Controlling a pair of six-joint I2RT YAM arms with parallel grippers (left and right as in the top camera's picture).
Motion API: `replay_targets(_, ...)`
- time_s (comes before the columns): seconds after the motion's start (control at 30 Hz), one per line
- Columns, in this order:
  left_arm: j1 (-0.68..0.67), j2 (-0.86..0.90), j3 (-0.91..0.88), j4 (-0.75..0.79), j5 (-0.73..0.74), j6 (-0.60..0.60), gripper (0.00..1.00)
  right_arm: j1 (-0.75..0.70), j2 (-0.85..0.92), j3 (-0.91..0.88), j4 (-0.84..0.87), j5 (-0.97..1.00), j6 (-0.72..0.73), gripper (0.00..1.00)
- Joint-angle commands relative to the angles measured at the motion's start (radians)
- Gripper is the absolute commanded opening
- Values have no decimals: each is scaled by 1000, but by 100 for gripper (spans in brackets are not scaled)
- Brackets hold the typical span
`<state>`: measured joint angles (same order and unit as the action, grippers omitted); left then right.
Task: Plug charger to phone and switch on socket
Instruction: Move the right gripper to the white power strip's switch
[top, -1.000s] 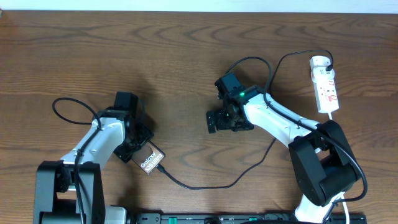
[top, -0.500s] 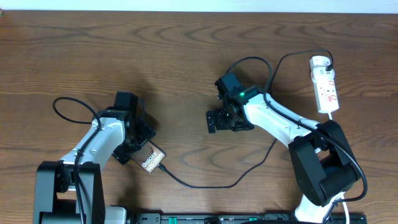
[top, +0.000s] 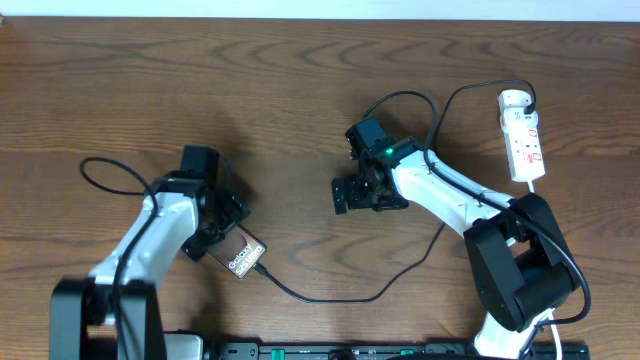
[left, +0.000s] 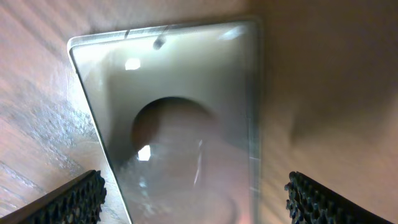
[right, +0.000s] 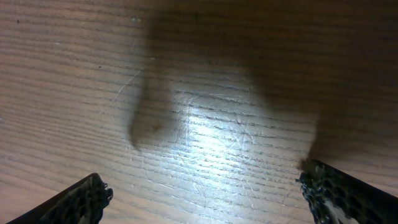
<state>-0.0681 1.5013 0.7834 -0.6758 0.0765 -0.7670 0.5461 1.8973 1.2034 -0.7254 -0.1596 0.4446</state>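
Observation:
The phone (top: 242, 260) lies flat on the wooden table with its lettering up. My left gripper (top: 212, 238) stands open over its upper-left end. In the left wrist view the phone (left: 180, 118) fills the gap, and my left gripper (left: 193, 202) has a finger on each side, clear of its edges. The charger (top: 330, 298) is a thin black cable. Its tip meets the phone's lower-right end, and it loops right and up to the socket (top: 524, 140) at the far right. My right gripper (top: 350, 195) hangs open over bare wood, and the right wrist view shows the right gripper (right: 214, 199) with nothing between its fingers.
The charger cable arcs behind the right arm near the table's middle (top: 400, 97). A thin black wire (top: 110, 170) loops beside the left arm. A dark rail (top: 380, 350) runs along the front edge.
My left gripper has opened and let go of the phone, and the left arm has shifted slightly left. The phone stays on the table. The right arm has not moved.

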Motion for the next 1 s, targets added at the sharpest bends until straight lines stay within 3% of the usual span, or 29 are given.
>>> replay_targets(0.0,-1,-115,51,-3,29,79,92,-4,3,20,-2,11,13,99)
replay_targets(0.27,-1,-344,61,-8,142,98,92,-5,3,20,-8,12,11,99)
replay_targets(0.5,-1,-509,61,-48,148,98,92,-23,-17,30,-35,11,10,99)
replay_targets(0.97,-1,-610,60,-71,148,98,92,-120,-191,197,-221,24,-71,99)
